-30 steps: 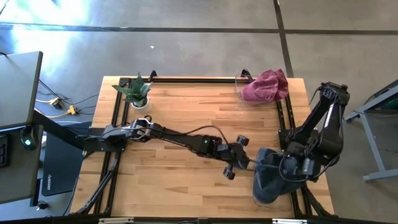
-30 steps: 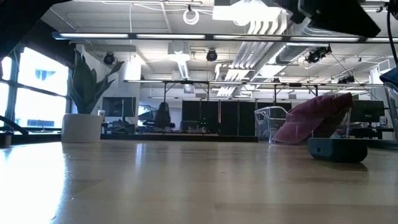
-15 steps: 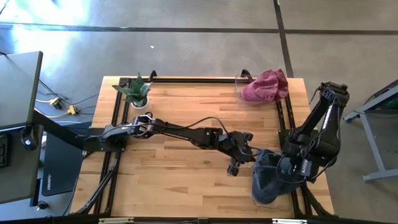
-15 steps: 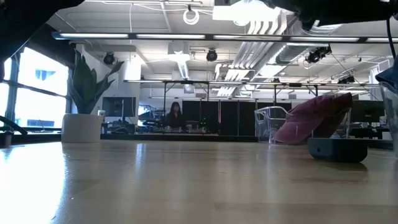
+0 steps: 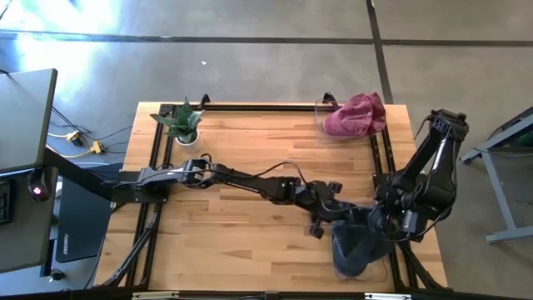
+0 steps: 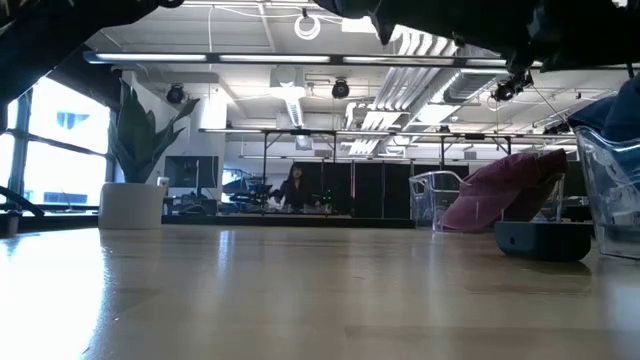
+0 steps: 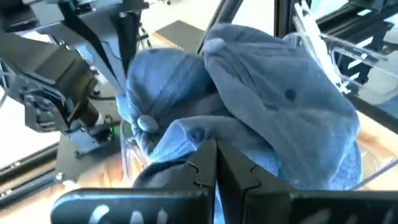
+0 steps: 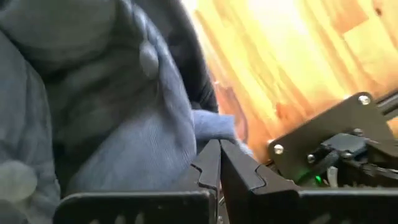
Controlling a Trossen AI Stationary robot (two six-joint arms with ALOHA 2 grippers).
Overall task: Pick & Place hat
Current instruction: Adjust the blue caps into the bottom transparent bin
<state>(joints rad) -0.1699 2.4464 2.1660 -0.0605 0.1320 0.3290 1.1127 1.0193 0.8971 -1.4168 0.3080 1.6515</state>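
A blue denim hat sits in a clear plastic container at the table's near right corner. It fills much of the left wrist view and the left half of the right wrist view. My left gripper reaches across the table to the hat's left side, and its fingers are shut. My right gripper is at the hat's right side, shut on blue cloth. A pink hat lies in a second clear container at the far right corner. My left gripper meets a fold of the hat's cloth with its shut fingertips, coming level from the table's left. Whether any cloth lies between the fingers, I cannot tell. My right gripper pinches a small fold of the blue cloth at the hat's right side, between its two fingers. One layer or several, I cannot tell.
A potted plant stands at the far left corner. The pink hat and its container are at the far right. A black frame runs along the table's edges. Bare wood lies in the middle and on the near left.
My left gripper has moved toward the table's right until it reached the blue hat. The hat and its clear container have shifted a little toward the left and the near edge. The container's wall has come into the low view at its right side.
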